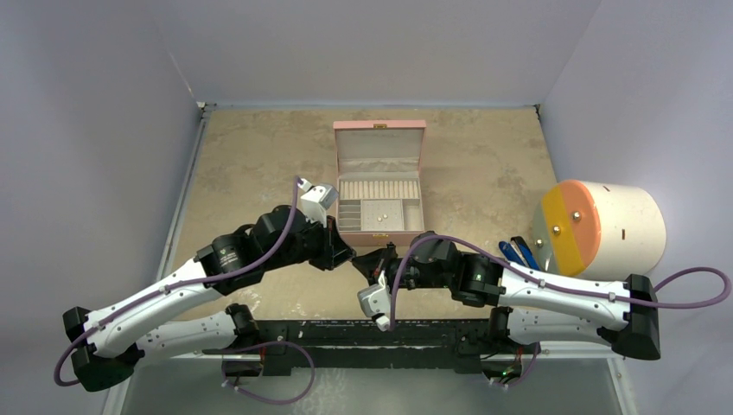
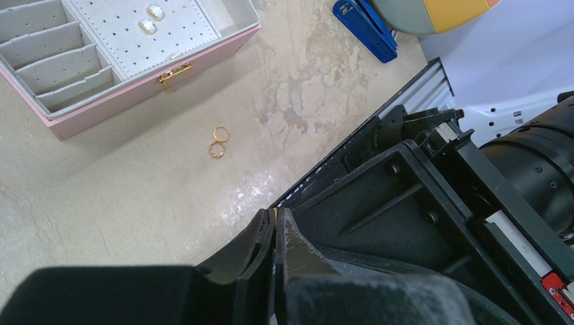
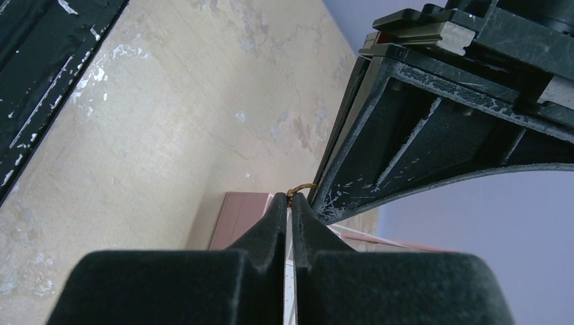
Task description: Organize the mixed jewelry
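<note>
from above: finds the left gripper (image 1: 348, 257) and the right gripper (image 1: 364, 270) tip to tip over the desk (image 1: 259, 156), just in front of the open pink box (image 1: 380, 126). looks like a hand-over in the air, probably to get a better hold on a piece before it goes into the box. cannot make out the piece itself here, too small.

from the left wrist: shows the left fingers pressed together, with only a tiny gold glint at the tips; cannot tell if anything is really caught there. leaves one loose gold ring (image 2: 221, 133) and a second loose ring (image 2: 216, 149) flat on the desk, close together, near the front wall of the box, not yet sorted. has two pale studs (image 2: 156, 11) on the dotted pad inside the box, so that part seems done.

from the right wrist: shows the right fingers closed narrow on a small gold ring (image 3: 302, 187), pinched only by its lower edge so that the rest stands out above the tips. puts the free arc right against the left finger, most likely so that the other hand can take it. needs care: opening too early may drop so tiny a piece.
</note>
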Controlling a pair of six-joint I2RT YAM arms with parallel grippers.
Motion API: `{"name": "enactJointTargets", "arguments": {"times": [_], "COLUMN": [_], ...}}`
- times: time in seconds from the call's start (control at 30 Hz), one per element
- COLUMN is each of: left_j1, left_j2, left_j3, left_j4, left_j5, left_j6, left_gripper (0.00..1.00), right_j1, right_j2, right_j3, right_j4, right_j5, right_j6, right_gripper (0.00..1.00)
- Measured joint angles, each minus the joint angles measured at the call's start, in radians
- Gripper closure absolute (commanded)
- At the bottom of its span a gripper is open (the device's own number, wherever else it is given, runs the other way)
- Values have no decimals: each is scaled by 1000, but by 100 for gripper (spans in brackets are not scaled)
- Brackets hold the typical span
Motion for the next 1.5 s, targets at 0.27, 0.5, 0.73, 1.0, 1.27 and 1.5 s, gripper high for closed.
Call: {"name": "enactJointTargets", "arguments": {"times": [0.27,0.5,0.73,1.0,1.27,1.5], "left_j1": [0,0,0,0,0,0], "left_j2": [-2,-28,-138,-278,-287,-306], "left_j3": [0,0,-26,-201,-309,-392], "left_j4": [0,-2,70,304,577,792], "left_j5": [-29,-117,-218,-292,-252,-141], "left_j6": [-3,-2,27,105,142,138], "left_gripper": [100,100,100,100,100,100], "right_j1": [0,0,-2,-151,-333,-377], "right_j2": [-23,-117,-141,-85,-20,15], "right_j3": [0,-15,-29,-31,-42,-77], "right_j4": [-8,35,137,175,361,568], "right_j5": [2,3,150,141,-197,-401], "right_j6": [8,74,394,834,1235,1498], "right_gripper": [77,67,54,54,52,52]}}
